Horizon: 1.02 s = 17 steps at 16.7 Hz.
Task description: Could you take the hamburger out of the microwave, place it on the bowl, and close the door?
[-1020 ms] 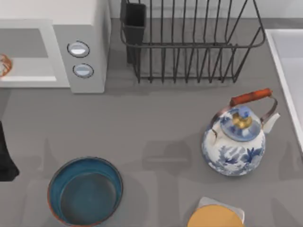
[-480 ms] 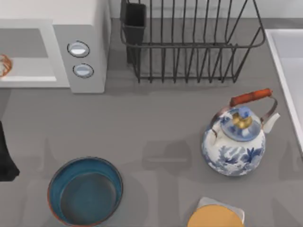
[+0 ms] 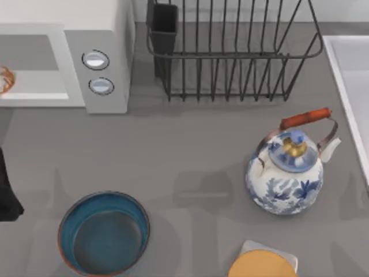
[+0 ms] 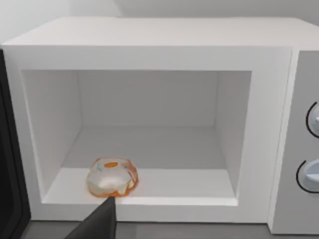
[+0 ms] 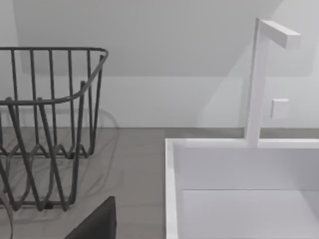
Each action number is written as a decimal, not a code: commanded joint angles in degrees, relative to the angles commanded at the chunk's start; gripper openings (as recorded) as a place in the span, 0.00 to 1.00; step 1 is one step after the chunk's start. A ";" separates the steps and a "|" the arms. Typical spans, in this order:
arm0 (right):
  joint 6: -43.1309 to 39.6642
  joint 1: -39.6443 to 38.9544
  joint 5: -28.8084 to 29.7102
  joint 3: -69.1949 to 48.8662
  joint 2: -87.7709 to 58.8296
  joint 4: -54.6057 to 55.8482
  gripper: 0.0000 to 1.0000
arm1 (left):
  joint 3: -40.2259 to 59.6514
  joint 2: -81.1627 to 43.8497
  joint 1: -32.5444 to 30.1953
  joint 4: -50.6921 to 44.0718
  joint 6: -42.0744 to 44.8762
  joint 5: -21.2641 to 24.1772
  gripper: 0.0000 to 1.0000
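while the microwave [image 3: 63,63] sits in the upper left of the top view with its cavity uncovered, the hamburger [image 4: 111,177] rests on the cavity floor near the front lip, at the frame's far left edge [image 3: 4,79] from above. the bowl [image 3: 104,232] stands on the grey surface [image 3: 190,150] at lower left. a dark part of the left gripper [image 4: 97,223] shows just in front of the hamburger; whether it is released or clenched cannot be told. the right gripper [image 5: 97,221] faces a wire rack [image 5: 45,129] and a white sink [image 5: 239,189], its state likewise unclear.
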<state>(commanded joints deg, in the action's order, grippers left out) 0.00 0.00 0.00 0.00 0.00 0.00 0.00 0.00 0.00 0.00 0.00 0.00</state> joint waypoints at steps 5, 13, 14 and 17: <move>0.00 0.00 0.00 0.00 0.00 0.00 1.00 | 1.65 -3.47 0.39 1.88 0.17 0.44 1.00; 0.00 0.00 0.00 0.00 0.00 0.00 1.00 | 16.12 -37.54 3.85 18.36 1.72 4.32 1.00; 0.00 0.00 0.00 0.00 0.00 0.00 1.00 | 18.59 -43.65 4.45 21.17 1.98 4.98 1.00; 0.00 0.00 0.00 0.00 0.00 0.00 1.00 | 26.34 -63.13 6.30 30.01 2.81 7.06 1.00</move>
<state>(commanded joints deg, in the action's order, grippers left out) 0.00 0.00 0.00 0.00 0.00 0.00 26.34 -63.13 6.30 30.01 2.81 7.06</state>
